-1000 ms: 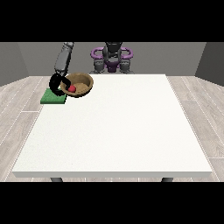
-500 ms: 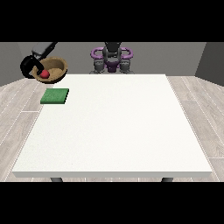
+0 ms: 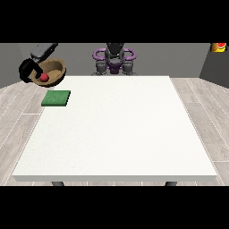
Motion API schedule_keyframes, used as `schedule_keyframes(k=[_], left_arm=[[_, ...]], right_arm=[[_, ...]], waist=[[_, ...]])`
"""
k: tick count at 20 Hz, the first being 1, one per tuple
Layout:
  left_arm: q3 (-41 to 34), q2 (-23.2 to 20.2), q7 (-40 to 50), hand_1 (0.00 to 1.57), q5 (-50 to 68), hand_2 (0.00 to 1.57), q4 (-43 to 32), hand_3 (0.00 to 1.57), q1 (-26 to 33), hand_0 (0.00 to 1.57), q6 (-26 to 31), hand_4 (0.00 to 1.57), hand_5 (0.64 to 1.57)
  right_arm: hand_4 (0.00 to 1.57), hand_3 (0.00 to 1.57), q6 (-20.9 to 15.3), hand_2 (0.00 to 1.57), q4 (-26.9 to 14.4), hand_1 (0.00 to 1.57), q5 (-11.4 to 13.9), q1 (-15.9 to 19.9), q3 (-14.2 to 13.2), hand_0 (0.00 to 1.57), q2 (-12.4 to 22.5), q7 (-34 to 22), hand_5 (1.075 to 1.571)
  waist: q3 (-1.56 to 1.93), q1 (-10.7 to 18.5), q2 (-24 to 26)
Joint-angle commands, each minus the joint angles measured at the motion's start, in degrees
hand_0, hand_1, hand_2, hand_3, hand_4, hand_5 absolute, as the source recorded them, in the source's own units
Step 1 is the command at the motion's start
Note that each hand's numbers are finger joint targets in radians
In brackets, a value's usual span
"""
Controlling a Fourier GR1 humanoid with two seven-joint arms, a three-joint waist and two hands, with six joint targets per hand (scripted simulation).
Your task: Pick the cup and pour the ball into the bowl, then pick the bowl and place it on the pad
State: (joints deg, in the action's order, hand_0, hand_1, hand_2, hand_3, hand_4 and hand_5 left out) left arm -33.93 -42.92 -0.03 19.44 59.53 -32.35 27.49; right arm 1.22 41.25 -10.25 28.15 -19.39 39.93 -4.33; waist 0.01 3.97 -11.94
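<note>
Brown wooden bowl (image 3: 53, 71) is off the white surface (image 3: 116, 129), held up past its far-left corner by the black hand at the view's left (image 3: 27, 70), fingers curled round the rim. Small red ball (image 3: 44, 77) sits inside, so we judge the pour done. Cup partly visible at the view's top right edge. Flat green square pad (image 3: 56, 98) lies bare on the surface, just below the bowl in the view. What's left: lower the bowl onto the pad, let go. Other hand: not visible.
</note>
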Motion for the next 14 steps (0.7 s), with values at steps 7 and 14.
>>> schedule_keyframes(k=[7,14], left_arm=[[0.7,-1.3,-3.1,0.00,-0.5,0.00,-1.3,0.00,-0.4,0.00,-1.6,1.20,1.555],[0.5,-2.9,-1.8,0.00,1.2,0.00,-2.0,0.00,-0.7,0.00,-1.0,1.19,1.561]], right_arm=[[1.01,0.58,-0.1,1.57,-3.8,1.57,-1.2,3.8,-0.8,1.57,-4.3,2.2,1.571],[0.19,1.16,-4.8,1.57,-7.3,1.57,-1.5,3.9,-3.0,1.57,-4.6,2.5,1.557]], waist=[[0.03,-0.9,-2.1],[0.03,-0.9,-2.5]])
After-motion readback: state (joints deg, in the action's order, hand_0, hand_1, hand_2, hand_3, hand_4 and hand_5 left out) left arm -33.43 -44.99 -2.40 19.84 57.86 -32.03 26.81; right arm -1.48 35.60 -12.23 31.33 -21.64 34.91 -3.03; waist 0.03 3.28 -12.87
